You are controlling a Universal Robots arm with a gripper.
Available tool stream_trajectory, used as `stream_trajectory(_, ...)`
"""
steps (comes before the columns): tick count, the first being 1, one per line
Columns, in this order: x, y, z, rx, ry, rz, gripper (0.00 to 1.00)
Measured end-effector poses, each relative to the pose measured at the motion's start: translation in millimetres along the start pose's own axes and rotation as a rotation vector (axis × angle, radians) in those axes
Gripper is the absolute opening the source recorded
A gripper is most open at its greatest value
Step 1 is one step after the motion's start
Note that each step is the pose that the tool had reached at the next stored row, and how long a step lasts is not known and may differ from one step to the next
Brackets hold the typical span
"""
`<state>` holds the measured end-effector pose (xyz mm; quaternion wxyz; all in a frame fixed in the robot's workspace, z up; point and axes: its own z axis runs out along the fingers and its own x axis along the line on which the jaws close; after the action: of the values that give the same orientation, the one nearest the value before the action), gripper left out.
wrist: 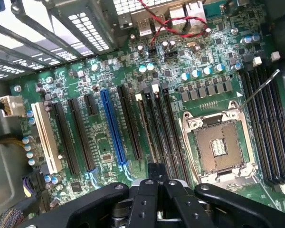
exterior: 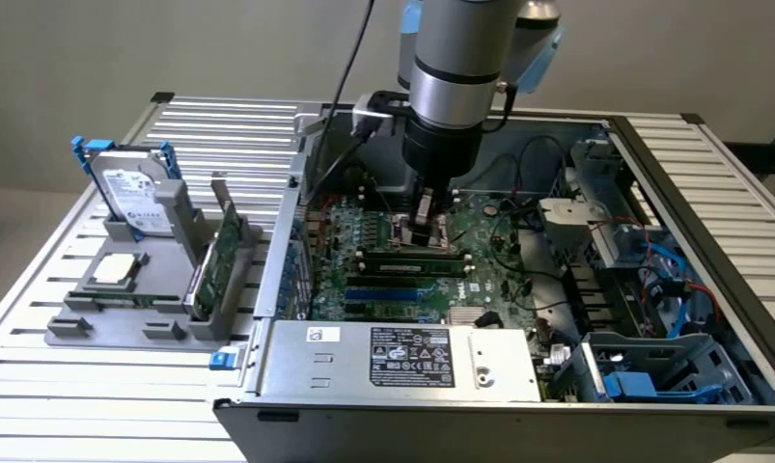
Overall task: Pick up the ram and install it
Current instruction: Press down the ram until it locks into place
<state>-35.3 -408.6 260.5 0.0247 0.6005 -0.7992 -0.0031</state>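
Claw (exterior: 426,224) closed, fingers pinched together above the motherboard (wrist: 109,90), holding nothing visible. Ram (exterior: 416,258) lies seated in a slot near the board's centre, directly under the fingertips, probably so the closed tips can press it home.

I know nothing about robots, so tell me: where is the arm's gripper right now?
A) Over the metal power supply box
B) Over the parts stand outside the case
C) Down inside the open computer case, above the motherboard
C: the gripper hangs inside the open computer case, just above the green motherboard.
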Motion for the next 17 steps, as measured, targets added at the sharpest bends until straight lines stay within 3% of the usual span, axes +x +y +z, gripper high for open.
stream_trajectory(17,0.0,0.0,-0.1,-0.0092,-0.0089,0.258,0.11)
